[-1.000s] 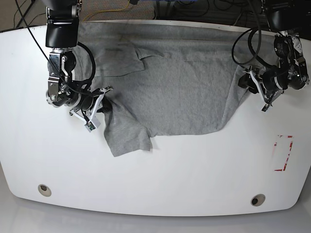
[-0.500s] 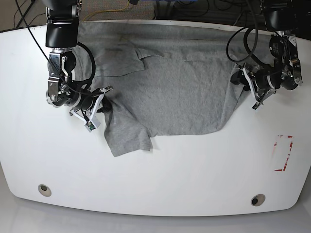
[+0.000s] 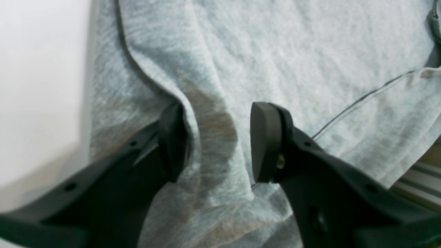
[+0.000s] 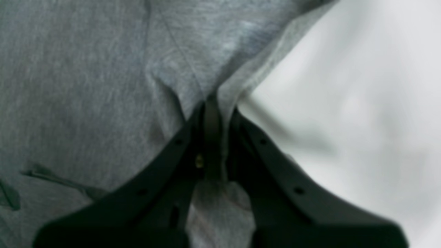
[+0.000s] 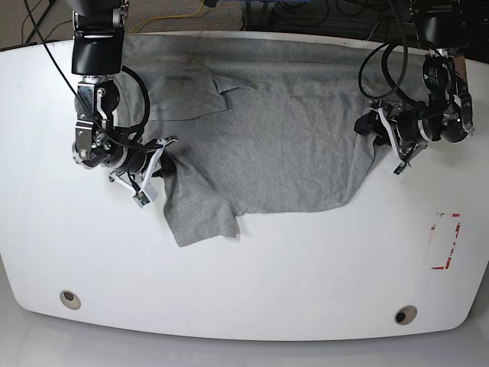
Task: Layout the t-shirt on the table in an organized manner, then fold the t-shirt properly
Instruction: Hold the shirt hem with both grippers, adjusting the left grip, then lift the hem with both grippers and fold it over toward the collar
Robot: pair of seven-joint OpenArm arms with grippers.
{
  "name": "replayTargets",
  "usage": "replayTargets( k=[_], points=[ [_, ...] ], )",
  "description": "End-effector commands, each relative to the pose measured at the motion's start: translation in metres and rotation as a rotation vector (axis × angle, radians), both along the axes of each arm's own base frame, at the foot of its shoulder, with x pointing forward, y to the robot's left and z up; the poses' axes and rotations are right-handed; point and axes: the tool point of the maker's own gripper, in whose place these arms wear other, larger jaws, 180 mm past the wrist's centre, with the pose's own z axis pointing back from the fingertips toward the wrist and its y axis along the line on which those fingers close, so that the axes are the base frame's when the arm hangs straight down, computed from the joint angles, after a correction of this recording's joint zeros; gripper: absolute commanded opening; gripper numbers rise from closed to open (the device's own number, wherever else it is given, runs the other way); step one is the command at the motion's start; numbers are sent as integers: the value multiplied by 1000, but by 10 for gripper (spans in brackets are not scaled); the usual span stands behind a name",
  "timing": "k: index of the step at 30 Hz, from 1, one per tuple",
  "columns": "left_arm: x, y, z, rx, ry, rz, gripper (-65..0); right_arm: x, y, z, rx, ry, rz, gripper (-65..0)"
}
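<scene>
The light grey t-shirt (image 5: 283,145) lies spread over the far half of the white table (image 5: 267,283), one sleeve flap hanging toward the front left. My right gripper (image 5: 163,154), at the left of the base view, is shut on the shirt's left edge; in the right wrist view the right gripper (image 4: 215,113) pinches a ridge of the t-shirt (image 4: 86,69). My left gripper (image 5: 376,136) stands open at the shirt's right edge. In the left wrist view the left gripper (image 3: 217,141) straddles a raised fold of the t-shirt (image 3: 275,51), jaws apart.
Two round metal grommets (image 5: 69,298) (image 5: 405,314) sit near the table's front edge. A red-outlined rectangle (image 5: 445,241) marks the right side. Cables and dark floor lie beyond the far edge. Bare table (image 3: 38,69) shows beside the cloth.
My left gripper has moved leftward onto the shirt's right edge, still open. The right arm and its pinched cloth have not moved.
</scene>
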Motion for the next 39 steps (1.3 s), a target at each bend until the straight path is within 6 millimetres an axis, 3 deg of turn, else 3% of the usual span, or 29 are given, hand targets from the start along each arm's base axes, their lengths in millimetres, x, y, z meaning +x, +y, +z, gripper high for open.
replayTargets(
  k=[1,10,13,16,19,28,39],
  points=[
    [10,4,13,1,-46,-1,-382,13,-2,16,15,-54,-4,-648],
    [10,6,13,6,-46,2,-389,13,-2,16,13,-54,-5,-648],
    [10,6,12,7,-44,2,-447,13,-2,16,13,-54,-5,-648],
    [9,9,10,31,-38,0,-579,13,-2,16,13,-54,-5,-648],
    [8,14,6,66,-30,0,-650,13,-2,16,13,-54,-5,-648],
    [7,22,4,115,-26,2,-650,13,-2,16,13,-54,-5,-648],
    [27,35,40,157,-152,33,-650,19,-12,24,17,-77,-34,-648]
  ],
)
